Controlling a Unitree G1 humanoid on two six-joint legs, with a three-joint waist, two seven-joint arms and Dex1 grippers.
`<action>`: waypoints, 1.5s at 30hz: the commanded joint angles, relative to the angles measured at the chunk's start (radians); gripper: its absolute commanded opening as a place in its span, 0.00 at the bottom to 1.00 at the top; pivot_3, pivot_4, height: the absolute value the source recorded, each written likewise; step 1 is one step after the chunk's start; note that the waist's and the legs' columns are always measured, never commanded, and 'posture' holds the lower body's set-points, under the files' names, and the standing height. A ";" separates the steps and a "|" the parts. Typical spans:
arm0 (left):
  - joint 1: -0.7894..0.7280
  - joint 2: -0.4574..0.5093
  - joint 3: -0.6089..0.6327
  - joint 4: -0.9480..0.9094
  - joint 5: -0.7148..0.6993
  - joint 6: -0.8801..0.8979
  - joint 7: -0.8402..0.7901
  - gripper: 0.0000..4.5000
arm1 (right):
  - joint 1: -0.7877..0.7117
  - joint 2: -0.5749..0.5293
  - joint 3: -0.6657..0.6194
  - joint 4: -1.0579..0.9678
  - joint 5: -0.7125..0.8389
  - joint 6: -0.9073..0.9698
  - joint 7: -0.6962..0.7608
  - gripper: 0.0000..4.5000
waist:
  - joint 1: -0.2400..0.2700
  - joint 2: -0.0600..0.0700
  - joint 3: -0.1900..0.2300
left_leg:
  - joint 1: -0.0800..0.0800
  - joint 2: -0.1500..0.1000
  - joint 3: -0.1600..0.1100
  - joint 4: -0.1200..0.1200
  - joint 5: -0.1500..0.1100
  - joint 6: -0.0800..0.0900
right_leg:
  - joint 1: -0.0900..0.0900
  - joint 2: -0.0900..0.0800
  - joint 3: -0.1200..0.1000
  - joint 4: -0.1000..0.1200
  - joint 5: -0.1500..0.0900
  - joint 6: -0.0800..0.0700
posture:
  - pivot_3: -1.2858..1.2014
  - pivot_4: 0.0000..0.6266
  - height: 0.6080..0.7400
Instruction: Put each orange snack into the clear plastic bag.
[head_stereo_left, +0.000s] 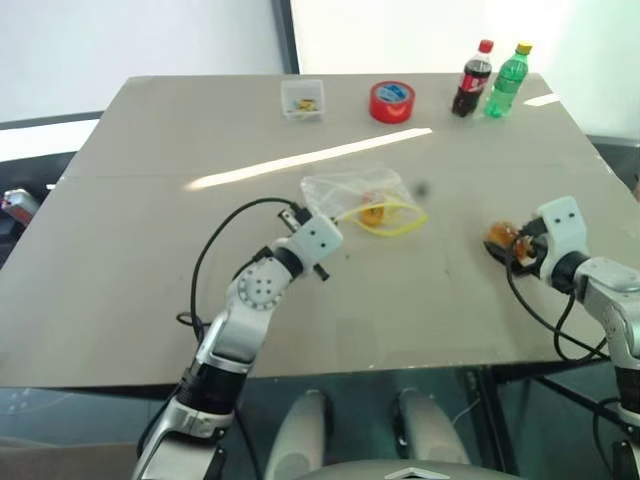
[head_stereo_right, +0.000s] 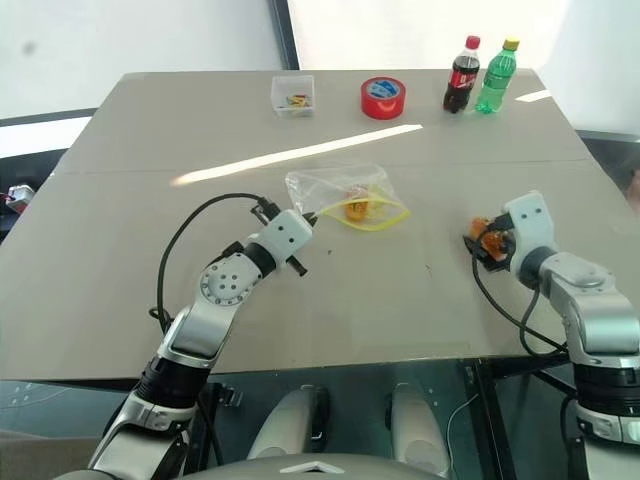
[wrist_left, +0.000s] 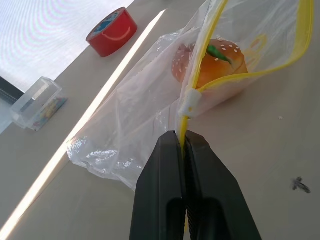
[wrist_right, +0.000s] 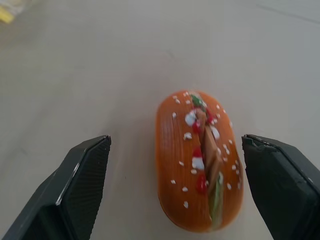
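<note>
The left claw is closed, its two black fingers pinching the yellow strip of the clear plastic bag near the small white slider. The bag lies crinkled on the middle of the grey surface, its mouth held slightly apart. One orange snack sits inside the bag, just behind the yellow strip, speckled with white and showing a touch of green.

The right claw is wide open near the right edge of the surface, gripping nothing. The second orange snack lies on the surface between its two fingers, touching neither; it has a split top with red, white and green bits.

Along the far edge stand a small clear tub, a red roll of tape, a dark cola bottle and a green bottle just beside it.
</note>
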 joint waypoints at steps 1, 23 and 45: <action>-0.016 0.002 -0.003 -0.015 -0.003 -0.019 0.002 0.00 | -0.010 -0.010 -0.044 0.014 -0.007 0.012 -0.033 0.96 | 0.000 0.000 0.000 | 0.000 0.000 0.000 0.000 0.000 0.000 | 0.000 0.000 0.000 0.000 0.000 0.000 | 0.52 0.24 1.00; -0.029 -0.004 -0.008 0.001 -0.004 -0.029 0.003 0.00 | -0.200 0.108 0.262 -0.163 0.085 -0.020 0.112 0.01 | -0.002 0.000 0.000 | -0.001 0.000 -0.002 0.001 0.000 0.000 | 0.000 0.001 -0.001 0.001 0.000 0.000 | 0.52 0.24 1.00; -0.021 -0.011 -0.003 -0.014 -0.006 -0.026 0.010 0.00 | -0.307 0.172 0.398 0.011 -0.012 -0.197 0.238 0.01 | 0.001 0.000 0.000 | -0.001 0.000 -0.005 0.002 0.000 0.000 | 0.000 0.000 -0.002 0.002 0.000 0.000 | 0.52 0.24 1.00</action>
